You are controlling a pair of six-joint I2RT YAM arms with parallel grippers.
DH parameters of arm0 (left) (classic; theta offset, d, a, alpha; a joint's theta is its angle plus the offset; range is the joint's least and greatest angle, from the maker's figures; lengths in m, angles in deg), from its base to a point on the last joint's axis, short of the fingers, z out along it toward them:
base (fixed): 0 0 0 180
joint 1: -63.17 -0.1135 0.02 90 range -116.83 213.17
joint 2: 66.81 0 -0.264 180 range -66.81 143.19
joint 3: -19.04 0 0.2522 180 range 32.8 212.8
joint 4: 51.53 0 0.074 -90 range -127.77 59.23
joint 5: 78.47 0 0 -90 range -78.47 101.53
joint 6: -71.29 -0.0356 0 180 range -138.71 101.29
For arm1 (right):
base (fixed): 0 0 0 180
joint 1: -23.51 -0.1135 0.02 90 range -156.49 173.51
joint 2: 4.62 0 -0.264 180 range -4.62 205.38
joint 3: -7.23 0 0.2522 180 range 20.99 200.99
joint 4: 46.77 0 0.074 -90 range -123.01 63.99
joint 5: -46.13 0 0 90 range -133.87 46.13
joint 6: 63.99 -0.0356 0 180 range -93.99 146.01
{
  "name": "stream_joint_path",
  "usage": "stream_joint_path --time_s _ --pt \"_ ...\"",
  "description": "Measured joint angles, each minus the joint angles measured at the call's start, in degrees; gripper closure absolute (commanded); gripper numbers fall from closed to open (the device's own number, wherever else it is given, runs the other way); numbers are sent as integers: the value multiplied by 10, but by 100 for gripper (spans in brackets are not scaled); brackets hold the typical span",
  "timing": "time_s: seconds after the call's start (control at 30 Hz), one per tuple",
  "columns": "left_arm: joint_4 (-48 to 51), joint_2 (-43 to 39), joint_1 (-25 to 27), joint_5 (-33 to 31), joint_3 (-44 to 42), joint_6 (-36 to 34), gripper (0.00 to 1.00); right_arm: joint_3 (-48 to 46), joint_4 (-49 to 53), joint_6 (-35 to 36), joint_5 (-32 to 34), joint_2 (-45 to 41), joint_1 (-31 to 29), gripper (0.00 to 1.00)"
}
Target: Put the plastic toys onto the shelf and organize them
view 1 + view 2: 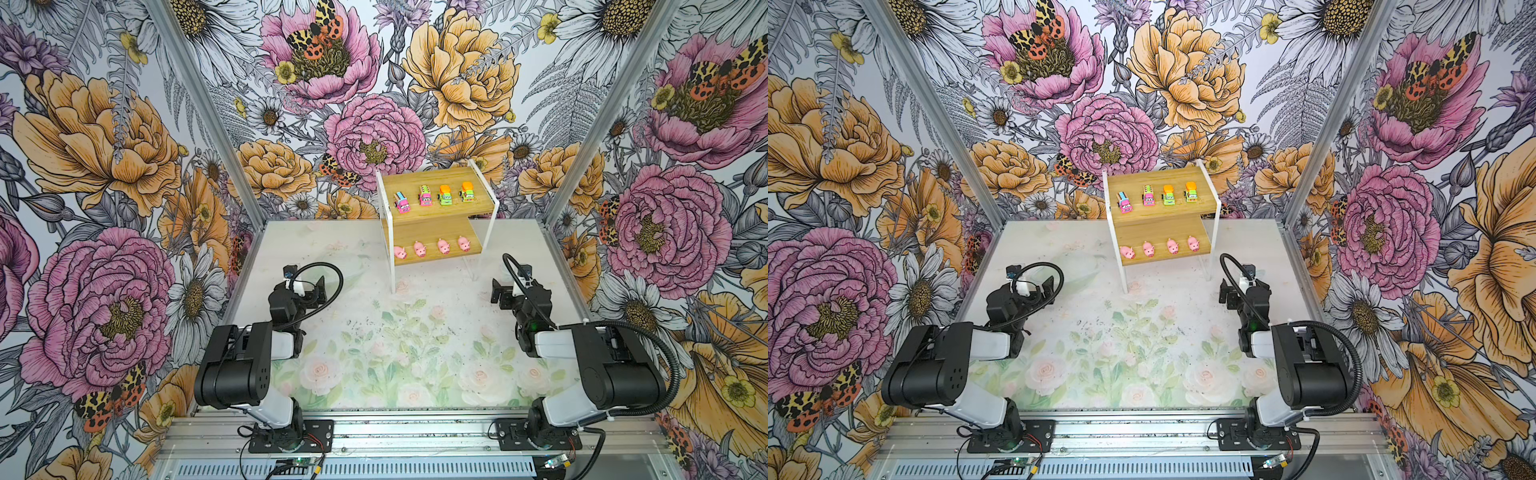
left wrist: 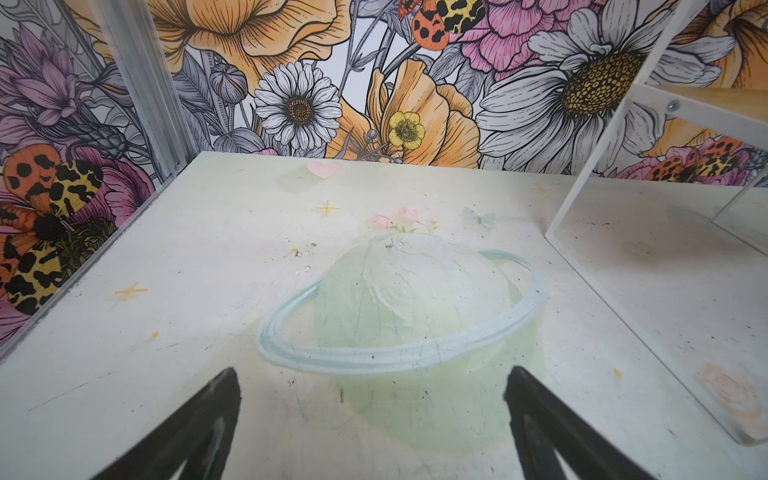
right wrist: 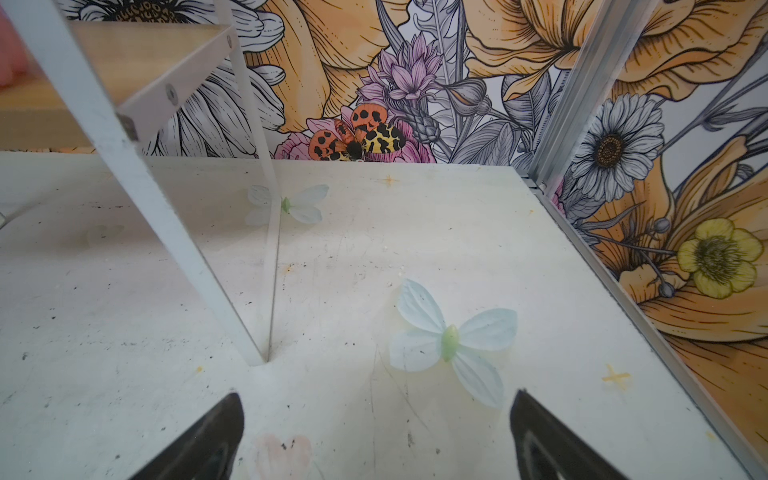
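The shelf [image 1: 432, 178] [image 1: 1158, 176] stands at the back of the table, right of the middle. On its upper board, left to right, stand two pink trucks [image 1: 402, 202] [image 1: 424, 196] and two green trucks [image 1: 445, 195] [image 1: 467, 191]. Several pink pigs [image 1: 420, 249] [image 1: 1148, 249] sit in a row on the lower board. My left gripper [image 1: 304, 289] [image 2: 372, 386] is open and empty over the mat, left of the shelf. My right gripper [image 1: 517, 291] [image 3: 376, 409] is open and empty beside the shelf's right front leg [image 3: 124, 137].
Floral walls and aluminium corner posts [image 1: 199, 95] [image 1: 615, 108] close in the table on three sides. The shelf's white side frame [image 2: 598, 137] stands close to my right gripper. Both arm bases sit on the front rail [image 1: 415, 432].
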Motion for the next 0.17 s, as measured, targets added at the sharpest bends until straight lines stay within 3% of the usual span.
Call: stream_joint_path --time_s 0.17 --pt "0 0 2 0 0 0 1 0 0 0 0 0 0 1"
